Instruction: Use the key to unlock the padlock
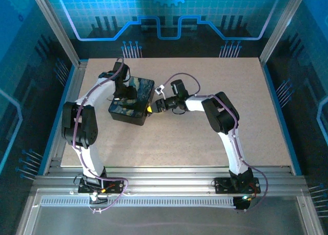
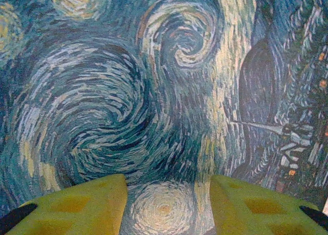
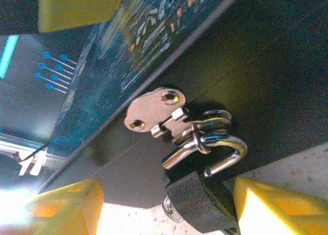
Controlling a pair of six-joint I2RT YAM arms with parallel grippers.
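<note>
Robot lab, aluminium frame [image 1: 53,22], circuit-print walls [image 1: 169,14]

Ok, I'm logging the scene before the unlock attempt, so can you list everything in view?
box: one, dark with a blue-and-yellow swirl-painted lid, left of centre on the table.
hasp: one, silvery, on the box's dark side wall.
padlock: one, dark body with a silvery shackle hooked through the hasp's loop.
small silvery piece: one, at the padlock's lower edge; cannot tell whether it is the key.
table: one, pale speckled board inside a metal-framed enclosure with blue panels.
left gripper: one, yellow pads, open, close over the painted lid.
right gripper: one, yellow pads, open, at the box's side with the padlock between its fingers.
</note>
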